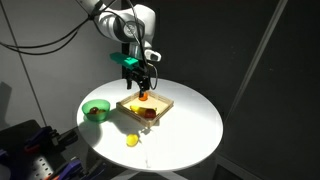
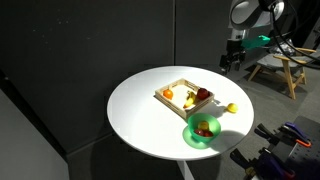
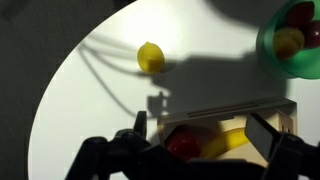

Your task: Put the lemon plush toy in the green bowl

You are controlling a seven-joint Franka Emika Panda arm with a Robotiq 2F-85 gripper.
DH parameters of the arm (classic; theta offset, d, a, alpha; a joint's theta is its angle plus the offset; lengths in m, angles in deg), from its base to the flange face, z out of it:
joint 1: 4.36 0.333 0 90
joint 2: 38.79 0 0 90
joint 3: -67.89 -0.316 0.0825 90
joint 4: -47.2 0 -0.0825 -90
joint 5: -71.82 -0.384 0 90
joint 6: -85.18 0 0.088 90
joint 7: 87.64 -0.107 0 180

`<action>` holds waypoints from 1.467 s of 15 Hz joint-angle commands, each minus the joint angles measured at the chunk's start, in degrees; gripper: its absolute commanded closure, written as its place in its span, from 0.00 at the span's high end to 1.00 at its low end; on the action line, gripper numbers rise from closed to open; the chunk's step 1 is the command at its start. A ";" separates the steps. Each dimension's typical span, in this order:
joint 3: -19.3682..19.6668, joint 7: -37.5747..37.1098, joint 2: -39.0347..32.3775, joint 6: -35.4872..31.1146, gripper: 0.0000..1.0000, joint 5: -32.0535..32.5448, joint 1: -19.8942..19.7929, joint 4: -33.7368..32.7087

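One lemon plush toy [image 1: 131, 141] waiting, nothing grasped yet.
The hand [image 1: 144, 84] hangs spread and empty over the wooden tray [image 1: 165, 104]. The lemon lies alone on the round white table [image 1: 190, 125], near the green bowl [image 1: 96, 110] but apart from it. I'd judge the reach is the step in hand: next, swing off the tray, drop over the lemon, close gently. Dark panels stand behind the table.

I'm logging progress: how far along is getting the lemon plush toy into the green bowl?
Nothing done yet: the lemon plush toy lies on the table, apart from the green bowl. In hand: nothing; the gripper hangs open above the wooden tray. Left: reach the lemon, grasp, carry, release in the bowl.
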 commanded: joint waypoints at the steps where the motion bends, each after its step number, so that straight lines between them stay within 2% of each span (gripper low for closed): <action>1: -0.21 -0.01 0.00 0.15 1.00 0.03 -0.22 -0.10; 13: 0.55 2.70 4.11 -3.31 1.00 0.88 -0.91 6.31; 22: 1.64 2.24 3.96 -12.10 1.00 4.21 -1.67 12.73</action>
